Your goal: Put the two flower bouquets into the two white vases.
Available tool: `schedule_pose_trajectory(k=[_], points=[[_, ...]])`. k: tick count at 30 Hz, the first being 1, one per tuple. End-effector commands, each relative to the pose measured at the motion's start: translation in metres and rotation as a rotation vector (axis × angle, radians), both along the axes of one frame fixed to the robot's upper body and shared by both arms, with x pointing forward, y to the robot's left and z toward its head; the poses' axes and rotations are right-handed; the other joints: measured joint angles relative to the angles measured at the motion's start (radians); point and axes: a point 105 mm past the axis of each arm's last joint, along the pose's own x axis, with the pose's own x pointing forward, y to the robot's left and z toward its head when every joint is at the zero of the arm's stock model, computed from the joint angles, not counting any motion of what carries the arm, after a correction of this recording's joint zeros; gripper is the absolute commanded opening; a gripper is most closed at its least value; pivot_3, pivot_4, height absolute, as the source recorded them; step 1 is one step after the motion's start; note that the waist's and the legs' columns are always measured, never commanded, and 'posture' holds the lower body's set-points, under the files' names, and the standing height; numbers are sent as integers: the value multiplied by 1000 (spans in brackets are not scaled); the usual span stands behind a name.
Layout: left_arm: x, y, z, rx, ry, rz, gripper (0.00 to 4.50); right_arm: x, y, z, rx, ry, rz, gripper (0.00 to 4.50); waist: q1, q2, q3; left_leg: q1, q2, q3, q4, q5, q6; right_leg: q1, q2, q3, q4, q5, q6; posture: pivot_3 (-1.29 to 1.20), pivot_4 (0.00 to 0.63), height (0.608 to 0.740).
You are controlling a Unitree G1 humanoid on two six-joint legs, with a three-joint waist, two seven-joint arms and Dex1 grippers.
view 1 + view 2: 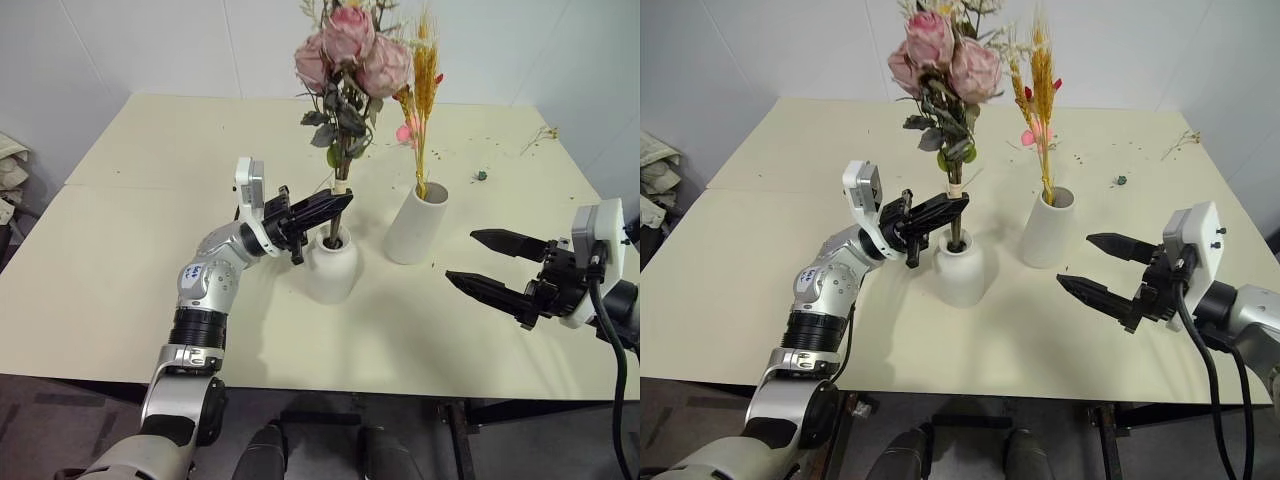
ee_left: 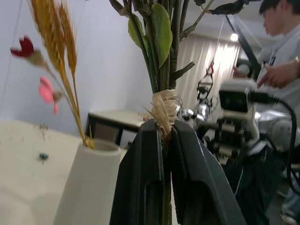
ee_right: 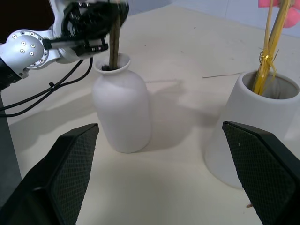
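Rose bouquet point(image 1: 347, 60) stems pinched in left tool point(image 1: 335, 204), above short vase point(image 1: 332, 265)

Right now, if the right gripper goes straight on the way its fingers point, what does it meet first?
Probably the bottle-shaped vase, where the rose bouquet stands. The right gripper is open and aims between it and the cylinder vase; depth is unclear.

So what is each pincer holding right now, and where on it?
Left pincer grips the rose bouquet by its stems, just under the twine wrap. Right pincer is open, holding nothing.
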Motion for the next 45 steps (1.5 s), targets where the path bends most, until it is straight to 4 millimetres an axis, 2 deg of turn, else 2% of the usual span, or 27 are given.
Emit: schedule_pose_trajectory(k=[1,6,8,11,14,18,21,23,26,32,36,38,41,45], points=[[-2,0,1,6,-32,-1,4,-5,1,10,-17,-44,3,4500,1,0,0,0,0,0,0,0,0,0,0,0,0,0,0,0,150,740],[4,-1,-2,7,-30,17,4,-4,0,11,-19,-48,3,4500,1,0,0,0,0,0,0,0,0,1,0,0,-2,0,0,0,150,740],[6,-2,-3,11,-32,21,695,-4,0,11,-20,-49,4,4500,1,0,0,0,0,0,0,0,0,1,0,0,-2,0,0,0,150,740],[8,-4,0,9,-46,23,1430,-4,0,12,-22,-50,3,4500,2,0,0,0,0,0,0,0,1,1,0,0,-2,0,0,0,150,740],[9,-4,5,2,-59,16,2362,-3,-1,12,-24,-51,-1,4500,2,0,0,-1,0,0,0,0,1,1,0,0,-3,0,0,0,150,740],[1,-1,6,56,-87,-14,3526,-3,-2,12,-26,-50,-5,4500,0,0,0,-1,0,0,-1,-1,1,1,0,0,-4,1,2,0,150,740],[-5,4,15,79,-124,-21,4453,-4,-3,12,-29,-48,-8,4500,0,0,0,-1,0,0,-2,-1,1,0,0,0,-4,1,2,0,150,740],[-8,10,18,127,-156,-14,4453,-4,-4,11,-36,-43,-12,4500,0,0,0,-1,0,0,-2,-1,1,0,0,0,-4,1,2,0,150,740],[-8,22,7,275,-177,7,4453,-4,-7,10,-47,-34,-17,4500,-1,0,0,-1,0,0,-2,-1,1,0,0,0,-4,1,2,0,150,740],[9,59,-16,577,-196,158,4453,-3,-12,10,-63,-26,-23,4500,0,0,0,-1,0,0,-3,-1,1,1,0,0,-5,0,-1,0,150,740],[13,68,-14,588,-191,217,4453,-2,-14,11,-78,-20,-21,4500,0,0,0,-1,0,0,-4,-1,1,0,0,0,-6,0,-1,0,150,740],[17,80,-16,637,-190,272,4453,-2,-18,15,-86,-19,-23,4500,1,0,0,-1,0,0,-4,-1,1,0,0,0,-7,0,0,0,150,740],[24,109,-16,706,-189,374,4453,0,-27,19,-108,-9,-37,4500,-3,0,0,-1,1,1,-6,-1,1,-1,0,0,-6,1,1,0,150,740],[30,143,-6,685,-210,464,4453,0,-37,21,-118,17,-51,4500,-3,0,0,-1,1,2,-9,-1,1,-3,0,0,-6,1,1,0,150,740]])
